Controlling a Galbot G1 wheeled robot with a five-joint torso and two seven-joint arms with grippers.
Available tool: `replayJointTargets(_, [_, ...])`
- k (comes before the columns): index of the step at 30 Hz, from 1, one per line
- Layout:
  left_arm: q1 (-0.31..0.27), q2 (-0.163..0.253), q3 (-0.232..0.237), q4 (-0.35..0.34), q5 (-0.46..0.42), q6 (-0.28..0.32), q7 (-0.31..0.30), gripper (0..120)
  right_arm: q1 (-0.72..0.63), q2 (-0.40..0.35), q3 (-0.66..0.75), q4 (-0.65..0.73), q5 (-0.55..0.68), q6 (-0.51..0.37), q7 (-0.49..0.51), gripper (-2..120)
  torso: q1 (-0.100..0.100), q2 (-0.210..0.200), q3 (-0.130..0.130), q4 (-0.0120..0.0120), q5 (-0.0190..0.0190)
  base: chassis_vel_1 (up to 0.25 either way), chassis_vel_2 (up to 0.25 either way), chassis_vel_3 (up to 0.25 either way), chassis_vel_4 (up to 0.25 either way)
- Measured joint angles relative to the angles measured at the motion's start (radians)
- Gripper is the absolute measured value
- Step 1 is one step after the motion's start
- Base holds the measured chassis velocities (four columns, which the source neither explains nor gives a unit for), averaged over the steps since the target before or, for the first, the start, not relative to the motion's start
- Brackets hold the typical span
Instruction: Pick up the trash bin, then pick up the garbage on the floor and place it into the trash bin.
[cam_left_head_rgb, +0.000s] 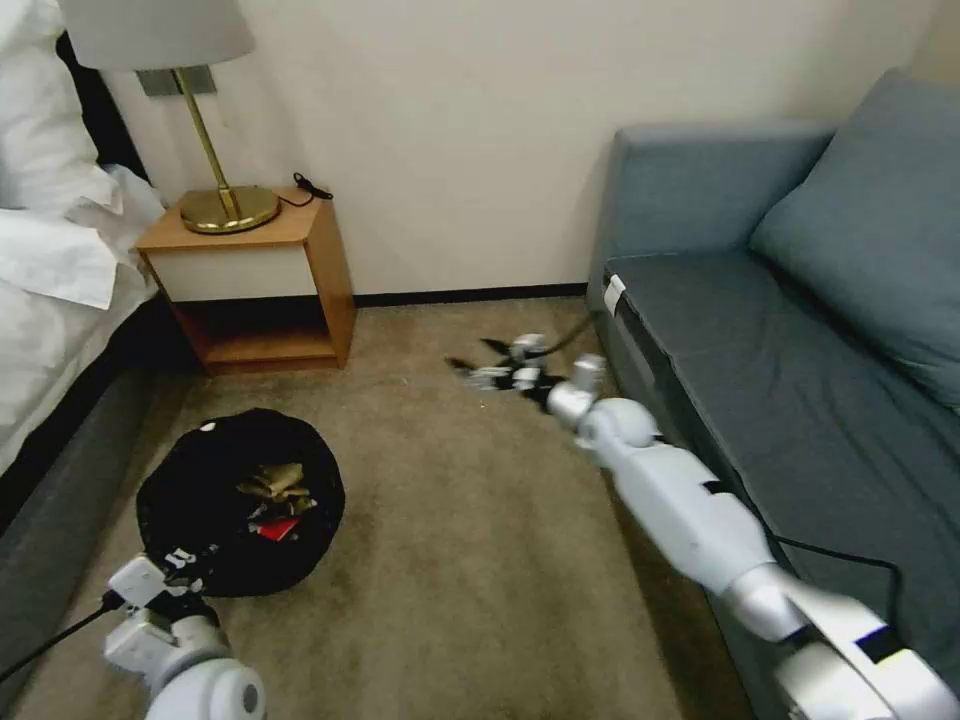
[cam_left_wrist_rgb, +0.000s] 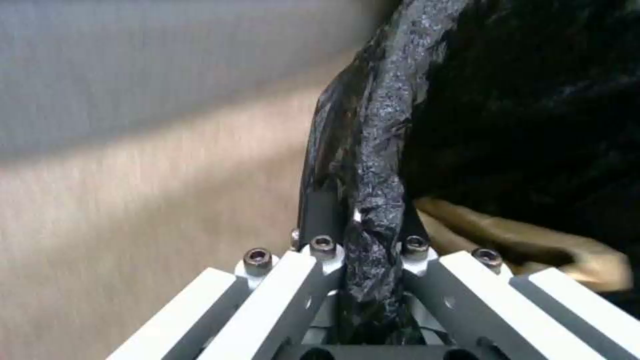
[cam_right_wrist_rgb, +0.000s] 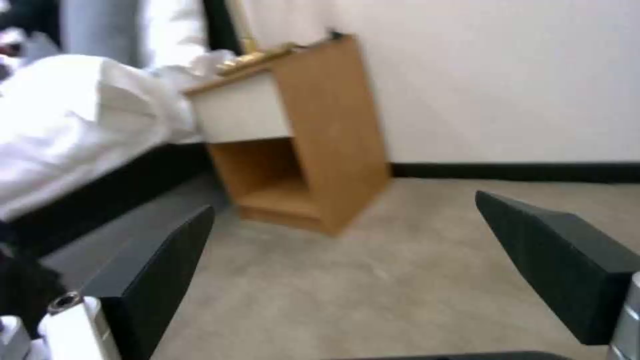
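Left gripper (cam_left_wrist_rgb: 363, 260) pinches the crinkly black-bagged round trash bin (cam_left_head_rgb: 240, 515) by its near rim, risking bag slip and spilled garbage (cam_left_head_rgb: 275, 495), while right gripper (cam_right_wrist_rgb: 353, 270), out over the carpet, gapes empty

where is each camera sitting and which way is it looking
Head view: high on the robot, looking forward and down at the carpet, the trash bin, nightstand and sofa; both arms show, the right gripper out over the floor.
Left wrist view: on the left arm, looking along the left gripper, shut on the bin's bagged rim.
Right wrist view: on the right arm, low, facing the nightstand and bed between its open fingers.
Shared: head and left wrist views both show the bin; head and right wrist, the nightstand.
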Motion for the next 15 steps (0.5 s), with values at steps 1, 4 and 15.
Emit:
replayJointTargets(1, [-0.01,0.0,-0.004,0.001,-0.056,0.016,-0.015,3,-0.016,-0.009,0.022,0.002,-0.007,0.0,0.0,100,0.0,0.0,0.0,0.0002,0.0001,0.0,0.0,0.0,0.0])
replayJointTargets(4, [-0.034,0.0,-0.012,0.013,-0.186,0.048,-0.04,3,-0.051,-0.017,0.067,0.027,-0.018,-0.003,0.002,100,0.0,0.0,0.0,0.0003,0.0003,0.0,0.0,0.0,0.0])
replayJointTargets(15, [-0.119,0.088,-0.047,0.154,-0.4,0.086,-0.092,3,-0.147,-0.01,0.136,0.214,-0.049,-0.06,0.052,100,0.0,0.0,0.0,0.0007,-0.0002,0.0,0.0,0.0,0.0])
